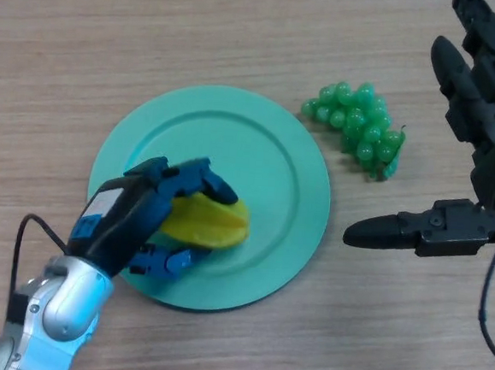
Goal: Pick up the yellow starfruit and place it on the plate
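Note:
The yellow starfruit [210, 222] lies over the lower left part of the teal plate [268, 144]. My left hand [133, 219] comes in from the lower left and is curled round the fruit, fingers above it and thumb below. Whether the fruit rests on the plate or hangs just over it I cannot tell. My right hand [469, 91] is at the right edge, clear of the plate, with its fingers straight and its thumb [398, 229] pointing left over the table.
A bunch of green grapes [359, 125] lies on the wooden table [114, 29] just right of the plate, between the plate and my right hand.

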Robot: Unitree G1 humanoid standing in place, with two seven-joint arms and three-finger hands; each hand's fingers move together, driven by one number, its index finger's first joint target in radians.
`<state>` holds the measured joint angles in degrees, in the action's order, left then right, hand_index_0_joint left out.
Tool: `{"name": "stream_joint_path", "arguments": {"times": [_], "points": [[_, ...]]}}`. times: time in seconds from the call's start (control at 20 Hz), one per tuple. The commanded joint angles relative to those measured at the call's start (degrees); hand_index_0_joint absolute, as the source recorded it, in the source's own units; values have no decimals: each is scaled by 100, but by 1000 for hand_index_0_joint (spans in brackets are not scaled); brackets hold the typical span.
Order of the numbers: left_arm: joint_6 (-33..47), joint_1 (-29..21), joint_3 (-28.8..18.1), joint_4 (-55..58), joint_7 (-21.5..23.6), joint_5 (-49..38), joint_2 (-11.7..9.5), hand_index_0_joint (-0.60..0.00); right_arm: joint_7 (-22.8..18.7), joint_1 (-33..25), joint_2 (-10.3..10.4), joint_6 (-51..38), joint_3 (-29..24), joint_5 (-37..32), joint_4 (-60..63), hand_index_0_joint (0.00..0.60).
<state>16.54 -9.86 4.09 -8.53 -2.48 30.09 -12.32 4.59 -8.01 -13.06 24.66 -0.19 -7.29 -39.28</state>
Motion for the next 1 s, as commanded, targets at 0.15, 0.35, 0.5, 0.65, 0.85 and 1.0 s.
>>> {"name": "stream_joint_path", "arguments": {"times": [0.15,0.35,0.5,0.65,0.85,1.0], "points": [[119,-256,-281,256,574,-331,-123,-150,-59,-133,-107,-602,-310,-28,-338,0],[-751,75,-277,931,35,-469,-131,0,-20,-128,-98,-730,-281,17,-178,0],[-1371,241,-417,1789,-264,-1014,-137,0,-51,-170,-96,-672,-294,-63,-109,0],[-1733,227,-674,2678,-352,-1593,-202,0,-24,-179,-137,-662,-353,-56,-122,0],[-2120,241,-1024,3565,-459,-2852,-289,0,-11,-79,-151,-753,-420,-30,-155,0],[-2484,216,-1351,3937,-489,-3362,-436,0,-11,-25,-178,-661,-503,-98,-242,0]]}}
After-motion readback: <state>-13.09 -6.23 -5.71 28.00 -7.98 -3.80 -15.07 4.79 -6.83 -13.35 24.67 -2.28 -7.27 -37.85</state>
